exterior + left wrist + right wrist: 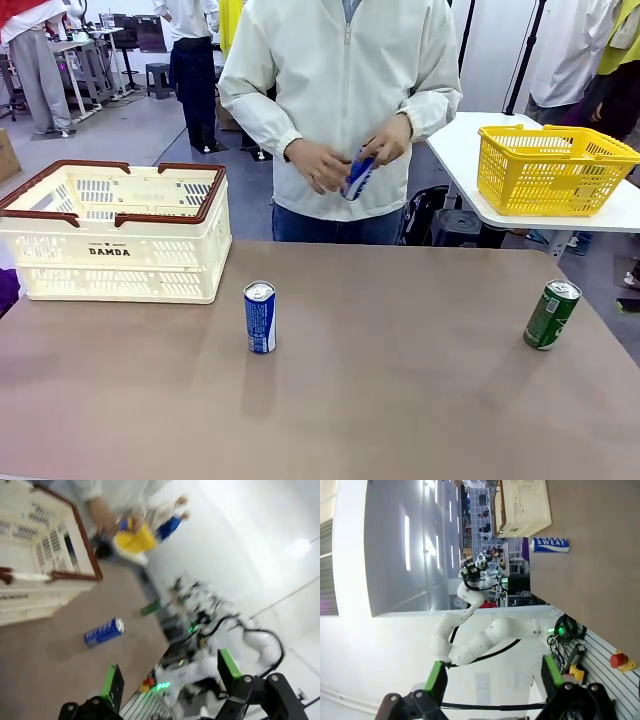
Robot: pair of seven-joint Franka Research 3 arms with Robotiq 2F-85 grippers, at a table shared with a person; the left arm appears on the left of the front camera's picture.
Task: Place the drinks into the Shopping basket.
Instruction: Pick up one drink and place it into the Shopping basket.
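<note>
A blue can [260,317] stands upright on the brown table, left of centre. Near the right edge stands a green can [551,314]. At the far side a person holds another blue can [358,176] in both hands above the table's far edge. The cream Shopping basket [150,255] with the dark red rim sits at the back left. The left wrist view shows my left gripper [170,677] open and empty, high above the table, with the blue can [104,632], the green can [150,608] and the basket [35,600] beyond it. My right gripper [493,677] is open and empty, well away from the blue can [549,544] and the basket [527,510].
A yellow mesh basket [553,170] rests on a white side table [460,150] at the back right. The wide brown tabletop [400,400] is bare between and in front of the two cans. A red button [618,660] sits by the robot's edge of the table.
</note>
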